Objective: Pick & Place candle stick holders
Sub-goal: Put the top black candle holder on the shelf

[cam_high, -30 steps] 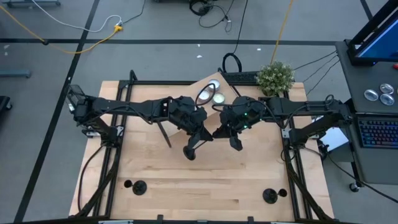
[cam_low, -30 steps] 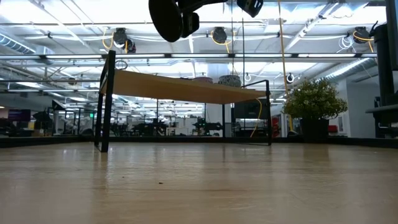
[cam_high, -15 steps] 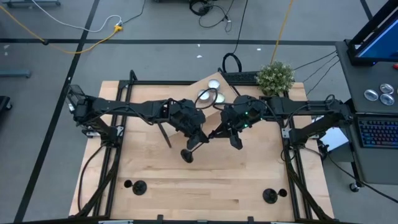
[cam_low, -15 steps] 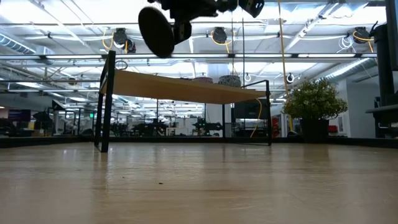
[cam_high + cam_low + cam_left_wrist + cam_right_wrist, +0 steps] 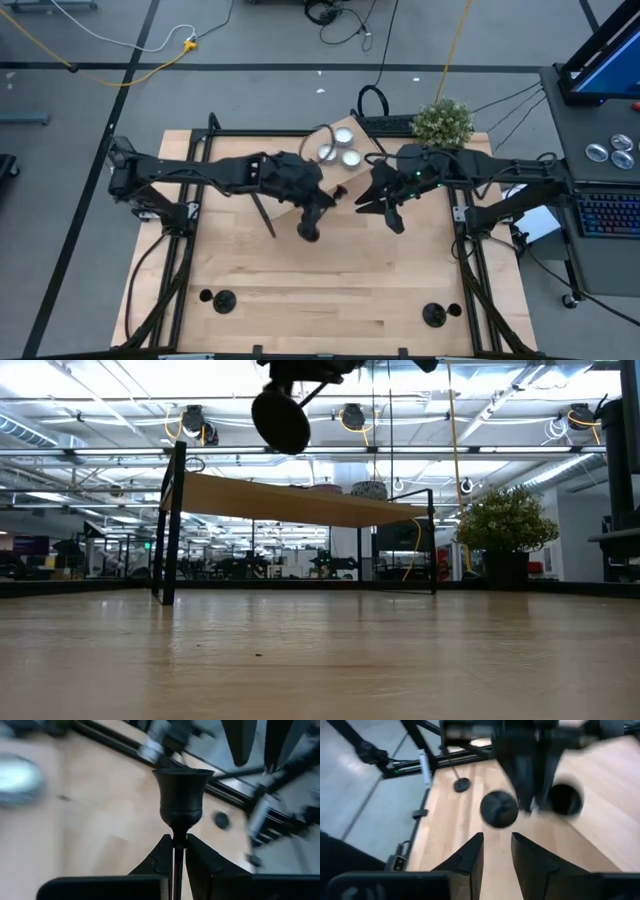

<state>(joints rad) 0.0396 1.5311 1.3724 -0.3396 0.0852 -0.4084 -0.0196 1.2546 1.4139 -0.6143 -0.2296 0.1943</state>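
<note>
My left gripper (image 5: 320, 207) is shut on a matte black candle stick holder (image 5: 310, 232), high above the middle of the table. Its cup (image 5: 182, 790) shows beyond the fingertips, and its disc base (image 5: 280, 420) faces the near edge. My right gripper (image 5: 375, 205) is open and empty just to the right of the holder; its wrist view shows the disc base (image 5: 498, 809) ahead. Two more black holders (image 5: 222, 298) (image 5: 433, 315) stand upright on their bases near the table's near edge. My left gripper pinches the holder's thin stem (image 5: 178, 845) between its two fingertips, just below the cup. The fingers lie across the stem. The holder is lifted clear of the table and tipped over, its base toward the near edge and its cup toward the far right.
A raised wooden shelf (image 5: 345, 175) on black legs stands at the table's far middle with silvery tealights (image 5: 349, 157) on it. A potted plant (image 5: 443, 122) stands at the far right. Black frame rails (image 5: 185, 215) run along both sides. Bare wood lies between the two standing holders.
My left gripper has carried the holder a little toward the far edge and turned it, so the disc base now faces the near edge more squarely. My right gripper has drawn back toward the table's right, away from the holder's cup end.
</note>
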